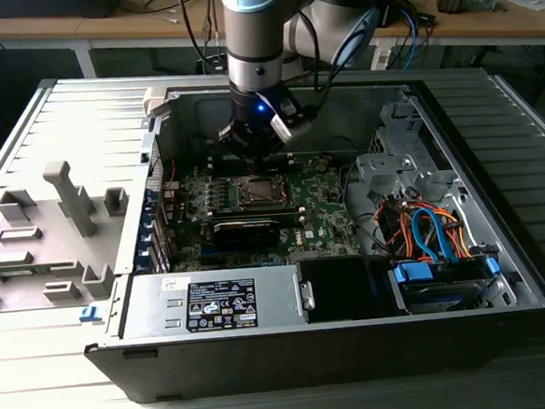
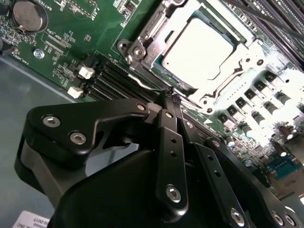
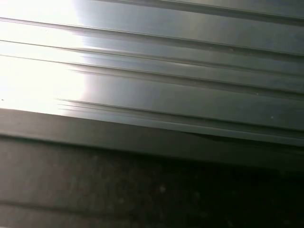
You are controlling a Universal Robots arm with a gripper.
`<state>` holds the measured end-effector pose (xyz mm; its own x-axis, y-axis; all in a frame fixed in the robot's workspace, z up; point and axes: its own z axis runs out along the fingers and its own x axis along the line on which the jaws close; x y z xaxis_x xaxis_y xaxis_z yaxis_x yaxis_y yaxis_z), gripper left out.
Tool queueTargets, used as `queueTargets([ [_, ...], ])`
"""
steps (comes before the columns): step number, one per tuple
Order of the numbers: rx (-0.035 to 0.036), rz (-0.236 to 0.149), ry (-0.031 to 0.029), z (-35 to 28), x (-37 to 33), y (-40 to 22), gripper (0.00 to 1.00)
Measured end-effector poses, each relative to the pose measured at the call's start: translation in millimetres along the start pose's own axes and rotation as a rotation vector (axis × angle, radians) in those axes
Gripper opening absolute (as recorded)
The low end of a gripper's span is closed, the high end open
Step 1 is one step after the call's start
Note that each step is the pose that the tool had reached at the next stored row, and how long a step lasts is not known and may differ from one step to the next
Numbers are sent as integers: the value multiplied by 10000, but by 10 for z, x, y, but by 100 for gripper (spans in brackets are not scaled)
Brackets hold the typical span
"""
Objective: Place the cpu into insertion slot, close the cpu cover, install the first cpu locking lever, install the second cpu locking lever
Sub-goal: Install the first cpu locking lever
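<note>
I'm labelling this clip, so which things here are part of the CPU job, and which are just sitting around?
Part of the job:
- cpu, seated in the socket
- insertion slot
- cpu cover, closed over the chip
- hand, close beside the socket

Just sitting around:
- power supply
- drive cables
- coin battery
- grey fixture blocks outside the case

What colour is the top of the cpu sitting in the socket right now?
Pale silver-grey metal; the cpu shows best in the second wrist view, framed by the cpu cover.
</note>
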<state>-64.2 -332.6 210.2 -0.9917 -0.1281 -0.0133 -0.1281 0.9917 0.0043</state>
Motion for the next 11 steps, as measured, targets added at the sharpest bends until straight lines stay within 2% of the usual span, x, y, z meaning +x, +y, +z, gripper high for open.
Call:
queueTargets([
  [5, 29, -28, 3, 24, -49, -6, 11],
  [11, 33, -80, 4, 41, -118, -15, 11],
])
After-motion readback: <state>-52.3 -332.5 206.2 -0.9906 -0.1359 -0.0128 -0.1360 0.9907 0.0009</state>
